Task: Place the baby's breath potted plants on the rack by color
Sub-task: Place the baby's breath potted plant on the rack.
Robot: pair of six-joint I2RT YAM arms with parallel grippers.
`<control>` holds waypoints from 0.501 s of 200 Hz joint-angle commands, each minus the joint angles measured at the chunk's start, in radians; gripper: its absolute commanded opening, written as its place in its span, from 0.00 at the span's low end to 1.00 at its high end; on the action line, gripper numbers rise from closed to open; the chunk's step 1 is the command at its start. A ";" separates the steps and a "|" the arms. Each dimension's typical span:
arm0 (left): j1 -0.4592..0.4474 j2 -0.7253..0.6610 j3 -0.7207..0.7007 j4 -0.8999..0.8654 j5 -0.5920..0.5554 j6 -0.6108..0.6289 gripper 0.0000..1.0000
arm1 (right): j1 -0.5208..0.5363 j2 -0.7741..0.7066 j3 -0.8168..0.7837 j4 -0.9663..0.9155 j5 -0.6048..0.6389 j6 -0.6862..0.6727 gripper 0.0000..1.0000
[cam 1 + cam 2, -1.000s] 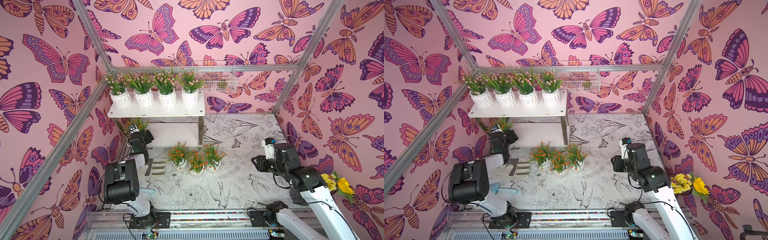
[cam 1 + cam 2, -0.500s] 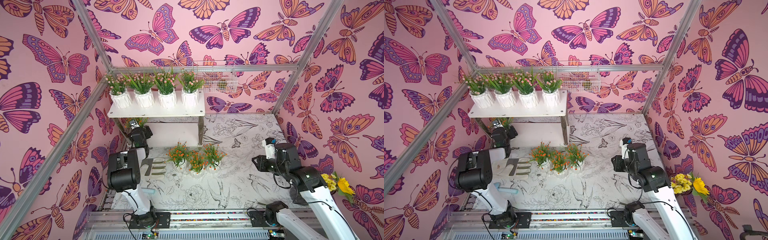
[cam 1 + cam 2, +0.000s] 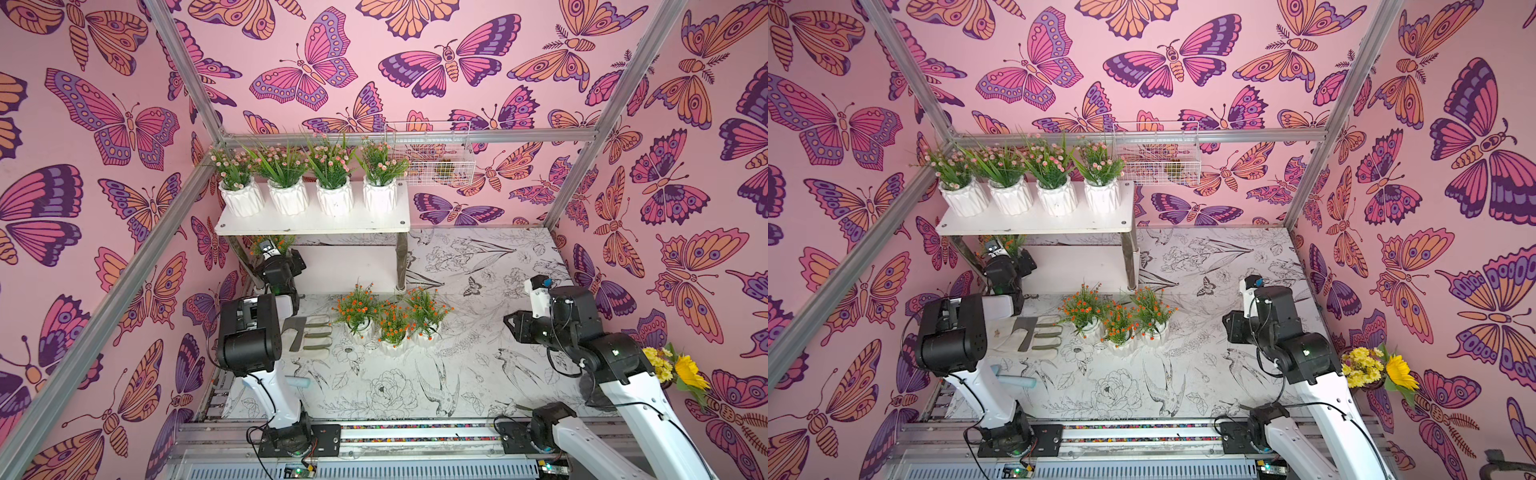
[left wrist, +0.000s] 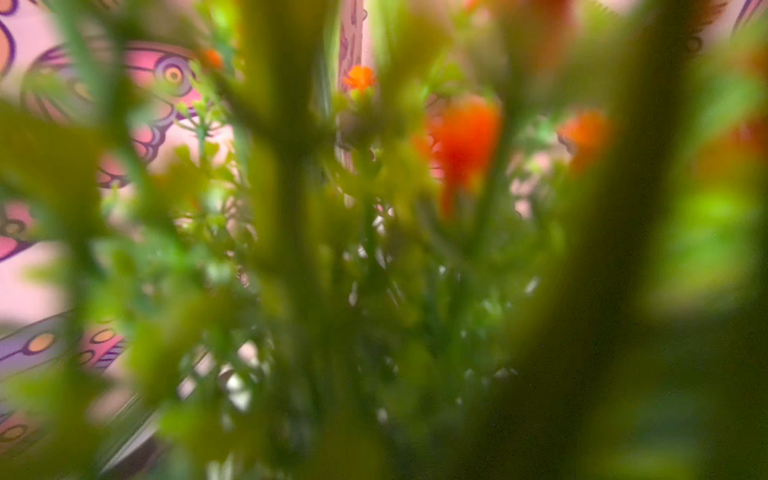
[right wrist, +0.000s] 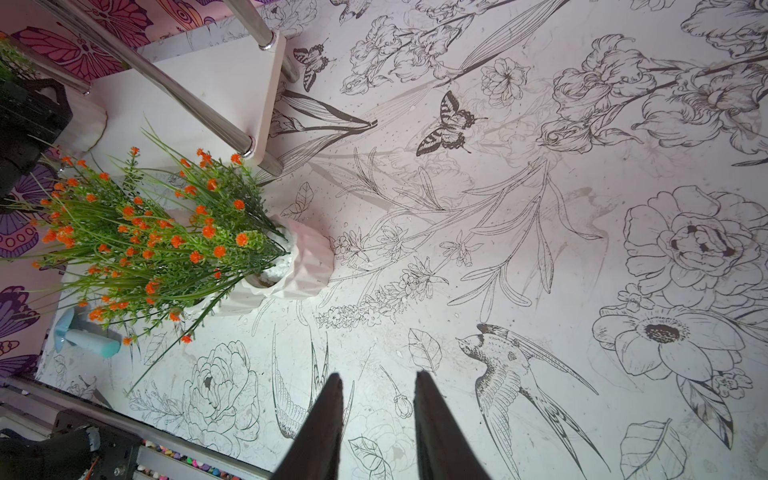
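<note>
left arm [image 3: 249, 332] swung under rack [image 3: 311, 222]; left pincer [image 3: 270, 249] unclear amid orange plant [image 3: 280, 242]; right pincer [image 5: 377, 376] apart.

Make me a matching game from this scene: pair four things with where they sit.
Things:
1. pink-flowered plants in white ribbed pots
2. three orange-flowered plants in white pots
3. yellow sunflower bunch
4. white wire basket

Places:
A. back wall
B. white rack's top board
C. drawing-printed table, in front of the rack
D. right-side wall

Pairs: 1-B, 2-C, 3-D, 4-A.
</note>
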 commanded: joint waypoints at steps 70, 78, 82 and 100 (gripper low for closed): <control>0.003 -0.076 -0.019 -0.018 0.004 -0.025 1.00 | -0.009 -0.022 -0.008 0.010 -0.035 -0.016 0.31; 0.002 -0.092 -0.023 -0.027 -0.001 -0.021 1.00 | -0.009 -0.024 -0.008 0.012 -0.038 -0.016 0.31; 0.002 -0.100 -0.026 -0.030 -0.004 -0.017 1.00 | -0.009 -0.024 -0.007 0.012 -0.040 -0.017 0.31; 0.001 -0.130 -0.036 -0.047 -0.006 -0.002 1.00 | -0.010 -0.027 -0.013 0.018 -0.052 -0.016 0.31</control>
